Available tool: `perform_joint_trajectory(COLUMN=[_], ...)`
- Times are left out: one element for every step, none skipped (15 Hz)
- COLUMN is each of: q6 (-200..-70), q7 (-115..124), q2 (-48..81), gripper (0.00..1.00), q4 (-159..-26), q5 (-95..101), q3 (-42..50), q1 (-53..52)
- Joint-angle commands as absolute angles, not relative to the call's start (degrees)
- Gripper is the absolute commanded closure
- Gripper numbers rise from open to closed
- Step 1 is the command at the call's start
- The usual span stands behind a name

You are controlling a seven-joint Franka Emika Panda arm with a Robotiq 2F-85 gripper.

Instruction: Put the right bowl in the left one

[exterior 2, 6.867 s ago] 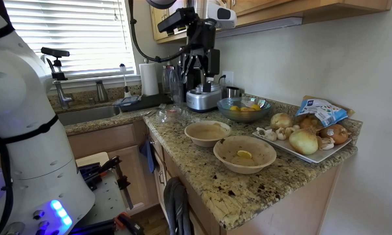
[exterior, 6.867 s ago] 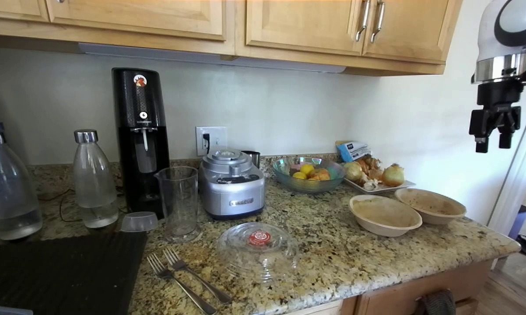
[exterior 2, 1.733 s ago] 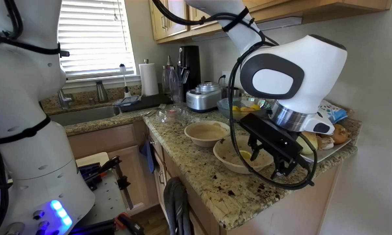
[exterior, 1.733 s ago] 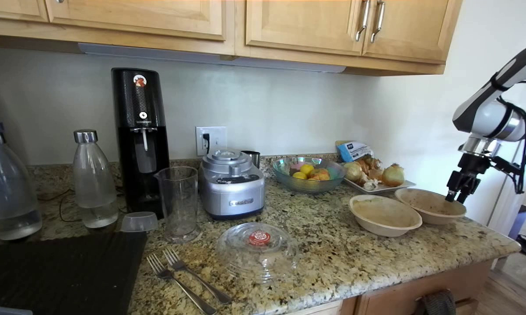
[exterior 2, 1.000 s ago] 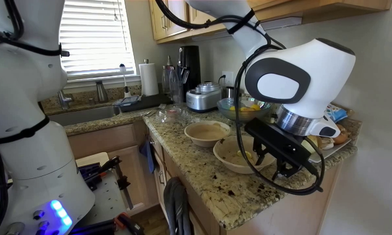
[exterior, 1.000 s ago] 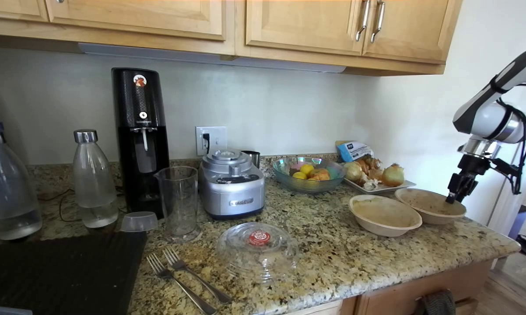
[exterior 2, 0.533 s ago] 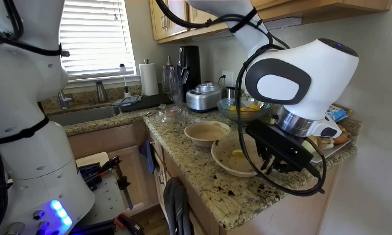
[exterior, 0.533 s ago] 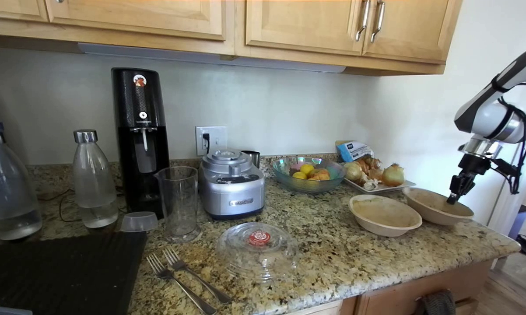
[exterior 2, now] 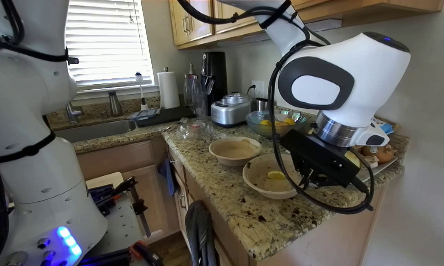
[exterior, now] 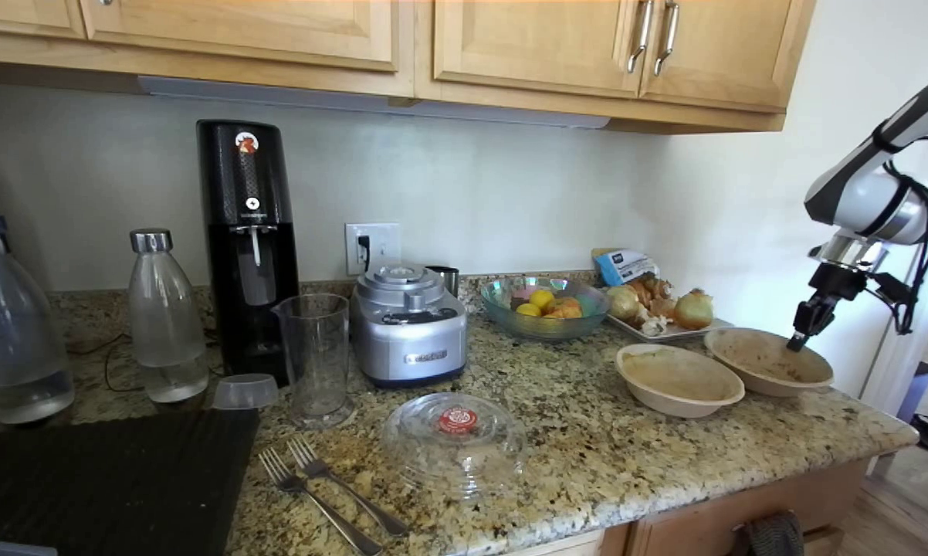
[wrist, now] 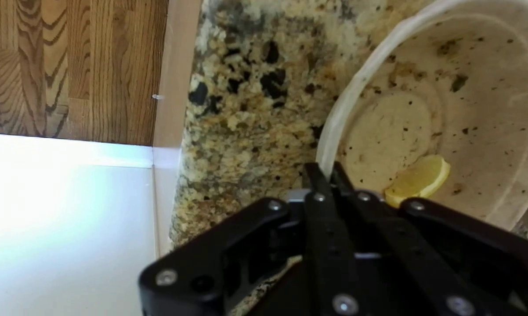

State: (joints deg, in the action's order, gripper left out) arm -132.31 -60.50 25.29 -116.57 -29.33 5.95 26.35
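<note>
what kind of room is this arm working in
Most likely a home kitchen: there is a grey metal sink, light-brown wooden wall cabinets with silvery handles, and a squat silver food processor standing on a speckled tan stone counter.

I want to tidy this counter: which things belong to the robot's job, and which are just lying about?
For the job: hand; right bowl, in its grip; left bowl.

Lying about: two forks; food processor; glass fruit bowl; onions.

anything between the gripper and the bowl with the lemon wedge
Nothing: in the wrist view the gripper is closed on the rim of the tan bowl holding the lemon wedge, leaving no gap.
</note>
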Motion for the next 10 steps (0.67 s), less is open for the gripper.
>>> perform_joint_trajectory(q6=[-128.56,-126.42,-124.68,-121.92,-120.57,-119.2,-118.12,-117.76,-117.21,-116.93], q7=[-60.81,-60.78,-60.34,-61.07,-60.49,-60.23,-60.33,-60.23,-60.15,-60.25], q2=[23.43,23.59,23.61,23.65,23.45,23.2,22.95,22.46,22.05,21.42], gripper=[0.92,0.93,0.92,0.94,0.93,0.94,0.93,0.93,0.93,0.94], q4=[-117.69,-117.27,-116.95,-116.42,-116.19,-115.94,-115.61,-115.47,-115.21,-115.09], q5=[-28.78,-28.5,-28.17,-28.23,-28.08,-28.01,-28.17,-28.44,-28.55,-28.73], q3=[5.68,5.71,5.96,5.9,6.23,6.49,6.63,6.83,7.04,7.18], q1=[26.8,26.86,26.71,26.97,26.73,26.59,26.61,26.54,26.49,26.46])
